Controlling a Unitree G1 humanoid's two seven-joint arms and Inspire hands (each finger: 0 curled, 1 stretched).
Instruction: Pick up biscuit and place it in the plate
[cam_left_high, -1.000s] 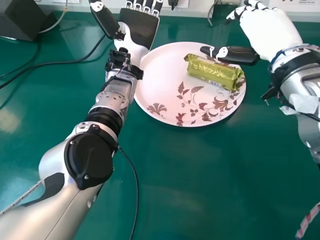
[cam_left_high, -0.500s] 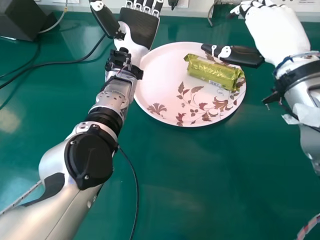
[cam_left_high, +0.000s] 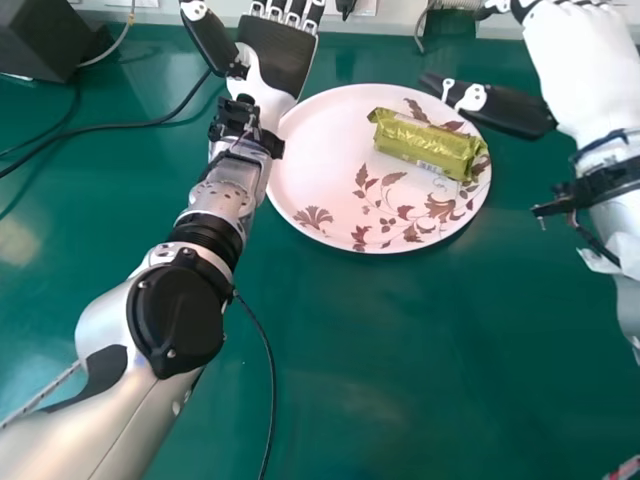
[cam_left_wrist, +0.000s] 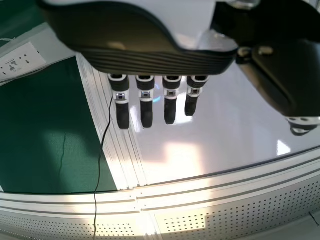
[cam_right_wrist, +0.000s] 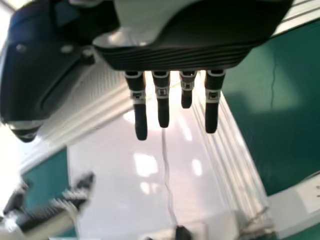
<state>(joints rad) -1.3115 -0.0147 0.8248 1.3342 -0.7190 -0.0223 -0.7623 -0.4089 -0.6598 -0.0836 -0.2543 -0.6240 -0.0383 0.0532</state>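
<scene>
Green tabletop (cam_left_high: 400, 390), seen from near to far. Near left, a thin cable (cam_left_high: 271, 400) lies beside the left arm (cam_left_high: 150, 350); a wide swing of that arm could catch the cable and drag it. Farther on, the forearm lies close to the plate (cam_left_high: 320, 185) at its left edge, so a drift to the right might push the plate and shift its load. The biscuit (cam_left_high: 425, 145), in its wrapper, rests on the right part of the plate, toward the edge; the placement appears complete. Principal risk: the right hand (cam_left_high: 570, 70), far right, is open with fingers straight and holds nothing, but its thumb (cam_left_high: 510, 108) points over the plate's far right edge. Its height cannot be told; lowered and swept left, it could knock the biscuit or tilt the plate. Far left of the plate, the left hand (cam_left_high: 275, 58) is likewise open and empty.
</scene>
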